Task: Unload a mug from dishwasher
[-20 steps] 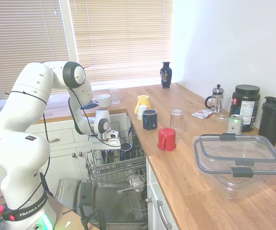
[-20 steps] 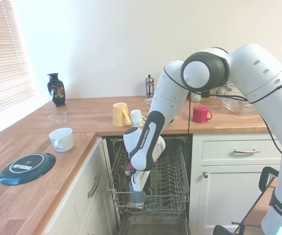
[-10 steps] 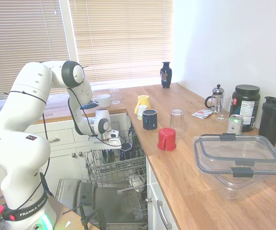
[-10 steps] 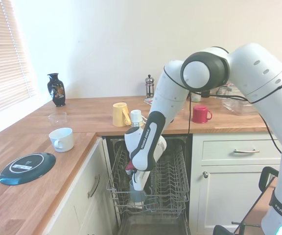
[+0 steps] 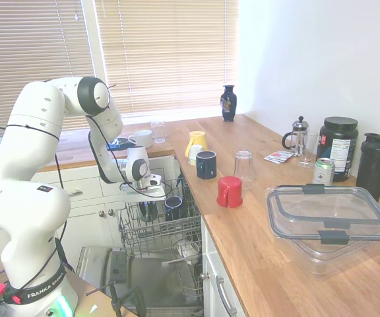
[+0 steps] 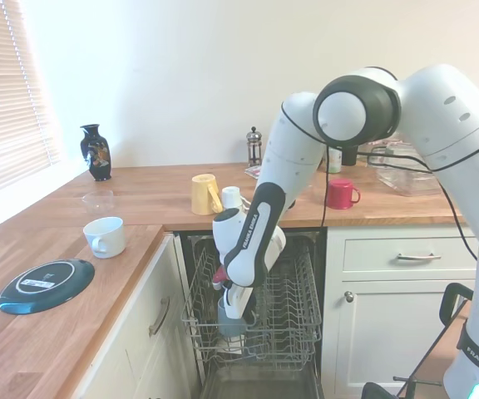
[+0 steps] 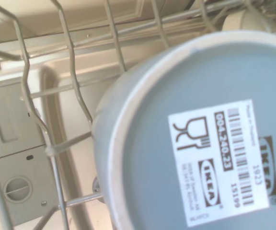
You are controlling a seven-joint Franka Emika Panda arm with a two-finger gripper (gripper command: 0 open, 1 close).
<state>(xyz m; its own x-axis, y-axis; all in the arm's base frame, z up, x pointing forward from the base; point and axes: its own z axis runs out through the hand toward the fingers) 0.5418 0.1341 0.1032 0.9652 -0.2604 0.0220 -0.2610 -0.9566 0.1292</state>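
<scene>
The slate-grey mug (image 6: 229, 322) hangs bottom-up just above the floor of the dishwasher's wire rack (image 6: 293, 309), near the rack's front left corner. My gripper (image 6: 236, 307) reaches down onto it and is shut on its wall. From the other side the mug (image 5: 149, 211) shows dark under the gripper (image 5: 148, 199), inside the rack (image 5: 177, 232) above the dropped door (image 5: 144, 277). In the wrist view the mug's base (image 7: 200, 143) with a white IKEA label fills most of the picture, with rack wires (image 7: 71, 86) behind it.
A dark navy mug (image 5: 173, 207) sits in the rack beside the held one. On the counter stand a red cup (image 5: 229, 191), a navy mug (image 5: 206, 164), a yellow mug (image 5: 196, 142), a glass (image 5: 244, 165) and a plastic container (image 5: 328, 221). White drawers (image 6: 402, 258) flank the dishwasher.
The gripper has risen a little with the mug in it, so the mug now hangs higher in the rack. The arm's elbow has swung upward.
</scene>
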